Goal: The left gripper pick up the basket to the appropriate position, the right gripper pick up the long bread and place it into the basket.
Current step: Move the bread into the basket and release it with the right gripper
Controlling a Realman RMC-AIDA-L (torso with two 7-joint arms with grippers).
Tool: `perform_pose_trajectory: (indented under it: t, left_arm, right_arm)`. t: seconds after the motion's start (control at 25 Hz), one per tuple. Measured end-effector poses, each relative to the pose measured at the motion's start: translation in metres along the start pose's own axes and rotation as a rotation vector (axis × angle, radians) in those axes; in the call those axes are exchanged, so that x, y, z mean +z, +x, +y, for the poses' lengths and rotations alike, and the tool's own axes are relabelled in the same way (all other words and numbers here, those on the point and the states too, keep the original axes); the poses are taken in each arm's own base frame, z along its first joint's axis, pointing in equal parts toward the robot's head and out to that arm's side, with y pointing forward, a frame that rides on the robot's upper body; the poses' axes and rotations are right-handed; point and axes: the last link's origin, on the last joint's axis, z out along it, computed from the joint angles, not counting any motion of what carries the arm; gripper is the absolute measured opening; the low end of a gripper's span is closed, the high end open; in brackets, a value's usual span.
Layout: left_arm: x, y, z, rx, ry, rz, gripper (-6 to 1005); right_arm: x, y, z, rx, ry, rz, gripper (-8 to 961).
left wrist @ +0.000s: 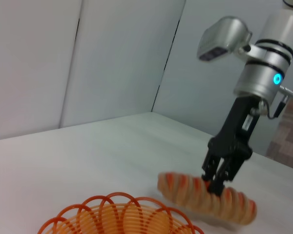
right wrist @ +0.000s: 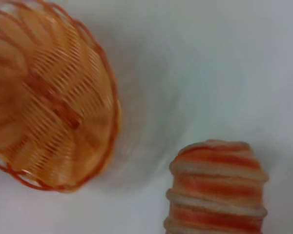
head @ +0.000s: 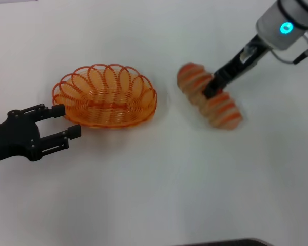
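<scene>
— Tan crust with orange-red cross stripes, ridged like slices: that is the long bread (head: 210,98), held slantwise just above the white table (head: 159,179). What have the fingers got?

— The right gripper (head: 211,88) has its fingers closed around the loaf's middle, coming down on it from above. In the left wrist view the dark fingers (left wrist: 211,171) straddle the loaf (left wrist: 207,197), which looks just clear of the table.

— And outward from there?

— A slim black claw runs up at a slant to a silver wrist (head: 282,23) with a lit blue ring, towards the far right.

— The other side?

— The left gripper (head: 65,122) reaches in low from the left, fingers spread apart, holding nothing. One fingertip is at the near rim of the basket (head: 105,96); whether it touches I cannot tell.

— The basket itself?

— Orange wire, oval, with a scalloped rim of loops, see-through, sitting flat on the table, well apart from the loaf.

— The room?

— Pale wall panels (left wrist: 88,58) behind the table, meeting at a corner.
</scene>
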Motion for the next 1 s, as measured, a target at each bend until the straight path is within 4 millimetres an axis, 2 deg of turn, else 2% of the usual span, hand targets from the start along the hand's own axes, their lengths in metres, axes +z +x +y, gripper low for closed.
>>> perform_pose_trajectory:
  t: [0.2, 0.28, 0.36, 0.52, 0.72, 0.88, 1.0]
  left_arm:
    - [0.003, -0.003, 0.002, -0.019, -0.01, 0.006, 691]
    - [0.004, -0.003, 0.002, -0.025, -0.014, 0.007, 691]
    - [0.005, -0.004, 0.003, -0.028, -0.02, 0.007, 691]
    - [0.006, -0.004, 0.004, -0.025, -0.031, 0.005, 692]
    - [0.007, -0.005, 0.005, -0.032, -0.032, 0.006, 693]
    - [0.007, -0.008, 0.006, -0.043, -0.033, 0.008, 693]
    - [0.007, -0.009, 0.007, -0.051, -0.032, 0.011, 691]
  right_arm:
    - [-0.038, -0.016, -0.002, -0.145, -0.085, -0.255, 381]
    - [-0.048, -0.024, 0.002, -0.228, -0.132, -0.365, 364]
    - [-0.05, -0.032, 0.01, -0.32, -0.171, -0.441, 315]
    - [-0.033, -0.049, 0.038, -0.484, -0.23, -0.457, 286]
    - [-0.002, -0.069, 0.074, -0.685, -0.192, -0.383, 244]
    - [0.017, -0.077, 0.087, -0.773, -0.155, -0.311, 219]
    - [0.024, -0.081, 0.091, -0.807, -0.132, -0.278, 211]
